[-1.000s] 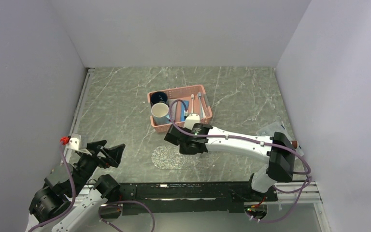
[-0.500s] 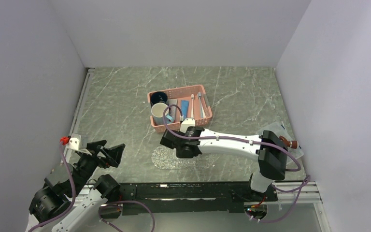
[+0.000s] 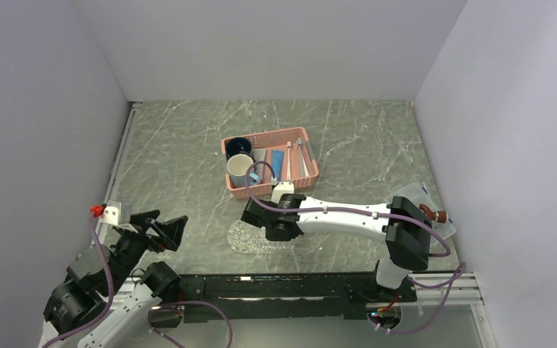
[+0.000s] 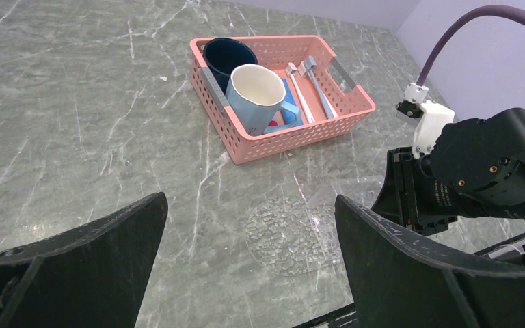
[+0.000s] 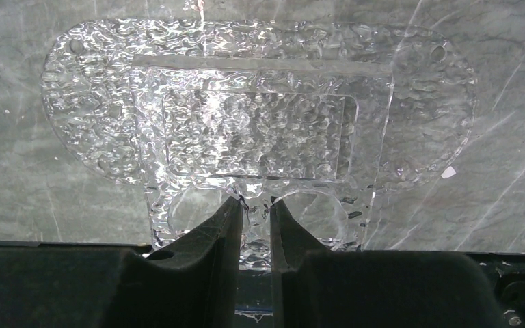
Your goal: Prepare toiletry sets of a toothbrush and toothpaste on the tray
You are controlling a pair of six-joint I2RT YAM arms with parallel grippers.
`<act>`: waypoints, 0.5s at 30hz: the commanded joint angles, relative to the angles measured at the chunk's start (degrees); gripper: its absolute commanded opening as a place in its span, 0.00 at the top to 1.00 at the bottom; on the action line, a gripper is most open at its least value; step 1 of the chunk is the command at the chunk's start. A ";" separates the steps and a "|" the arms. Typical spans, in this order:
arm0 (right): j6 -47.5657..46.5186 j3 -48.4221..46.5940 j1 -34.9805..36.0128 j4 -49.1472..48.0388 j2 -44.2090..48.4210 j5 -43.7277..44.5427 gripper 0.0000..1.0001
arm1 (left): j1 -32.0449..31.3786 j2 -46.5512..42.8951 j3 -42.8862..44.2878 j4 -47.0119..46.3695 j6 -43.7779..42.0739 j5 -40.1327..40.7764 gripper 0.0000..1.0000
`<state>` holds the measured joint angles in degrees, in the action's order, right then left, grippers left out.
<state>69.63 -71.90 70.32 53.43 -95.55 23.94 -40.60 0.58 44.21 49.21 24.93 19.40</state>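
Observation:
The clear glittery tray (image 3: 245, 237) lies on the table in front of the pink basket (image 3: 310, 161). My right gripper (image 3: 270, 226) is over the tray's middle. In the right wrist view this gripper (image 5: 254, 199) is shut on a clear rectangular piece held above the tray (image 5: 246, 123). Two white toothbrushes (image 3: 302, 155) (image 3: 289, 159) and a blue toothpaste (image 3: 278, 161) lie in the basket. My left gripper (image 3: 163, 230) hangs open at the near left, well away from the tray (image 4: 294, 232), with nothing between its fingers (image 4: 249, 198).
A dark blue mug (image 3: 238, 145) and a light blue mug (image 3: 240, 168) stand in the basket's left end (image 4: 232, 130). A clear box with a brown piece (image 3: 426, 208) sits at the right, partly behind the right arm. Grey walls close in three sides.
My right gripper has come down a little over the tray. The left arm has not moved.

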 commanded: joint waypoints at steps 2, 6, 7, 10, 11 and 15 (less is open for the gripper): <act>1.93 0.61 0.47 -1.82 0.11 1.37 1.00 | -0.14 -3.39 0.09 -0.42 0.30 0.60 0.01; 2.01 0.73 0.73 -2.14 -0.08 1.37 1.00 | -0.10 -3.39 0.09 -0.36 0.30 0.64 0.01; 1.99 0.65 0.76 -2.13 -0.15 1.39 1.00 | -0.13 -3.39 0.09 -0.35 0.34 0.67 0.01; 1.82 0.46 0.86 -1.76 -0.48 1.62 1.00 | -0.10 -3.40 0.09 -0.39 0.30 0.71 0.01; 1.58 0.52 0.94 -1.85 -0.50 1.56 1.00 | -0.14 -3.39 0.09 -0.35 0.30 0.66 0.01; 1.30 0.73 1.20 -2.23 -0.42 1.46 0.96 | -0.12 -3.39 0.09 -0.34 0.34 0.64 0.01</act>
<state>70.32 -71.48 70.94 52.40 -95.68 24.18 -40.60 0.58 44.21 49.21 24.93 19.40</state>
